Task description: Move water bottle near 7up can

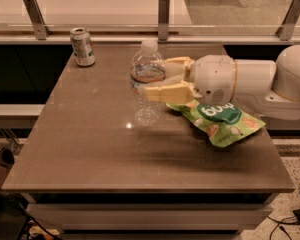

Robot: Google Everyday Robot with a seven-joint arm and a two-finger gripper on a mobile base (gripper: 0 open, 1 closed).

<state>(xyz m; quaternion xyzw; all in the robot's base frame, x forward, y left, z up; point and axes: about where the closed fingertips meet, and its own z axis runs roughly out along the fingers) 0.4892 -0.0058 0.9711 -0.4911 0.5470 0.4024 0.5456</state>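
The water bottle (147, 76) is clear and ribbed with a white cap and a reddish band. My gripper (157, 79) is shut on its middle from the right and holds it upright, lifted off the brown table (90, 149). My white arm (255, 84) reaches in from the right edge. The 7up can (82, 46) stands upright at the table's far left corner, well left of the bottle and apart from it.
A flat green snack bag (217, 120) lies on the table under my arm, right of centre. A glass railing with metal posts (163, 11) runs along the far edge of the table. The table's front edge is near the bottom.
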